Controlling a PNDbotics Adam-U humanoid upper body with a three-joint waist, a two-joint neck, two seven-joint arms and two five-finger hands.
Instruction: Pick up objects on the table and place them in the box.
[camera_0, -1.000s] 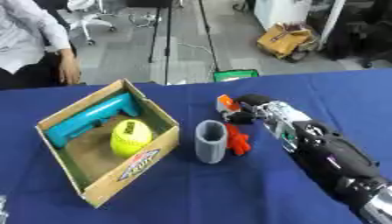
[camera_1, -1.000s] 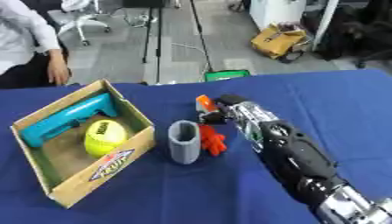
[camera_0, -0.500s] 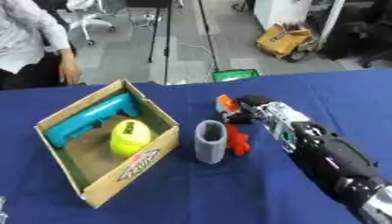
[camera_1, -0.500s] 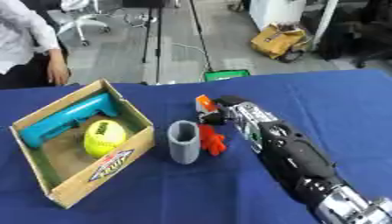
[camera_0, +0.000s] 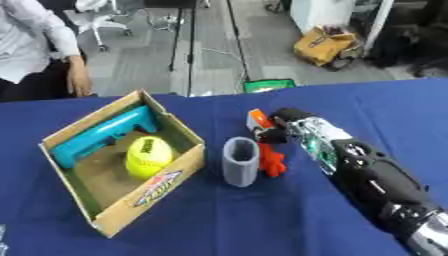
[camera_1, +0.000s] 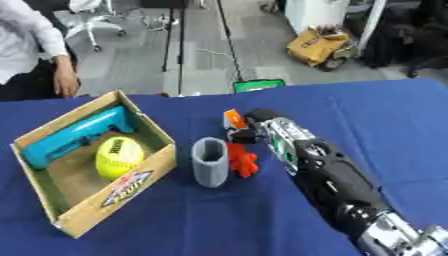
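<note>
Orange object (camera_0: 259, 120) part-hidden by right hand (camera_0: 278, 131) | fingers unclear

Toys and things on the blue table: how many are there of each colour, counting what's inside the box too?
Teal: 1, the tool in the box
Yellow: 1, the ball in the box
Grey: 1, the cup
Red: 1, the small toy
Orange: 1, the small thing by the right hand
Total: 5

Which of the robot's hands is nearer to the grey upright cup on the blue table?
Right. The right hand is just beyond and right of the grey cup, by small orange pieces. The left hand shows in neither view.
</note>
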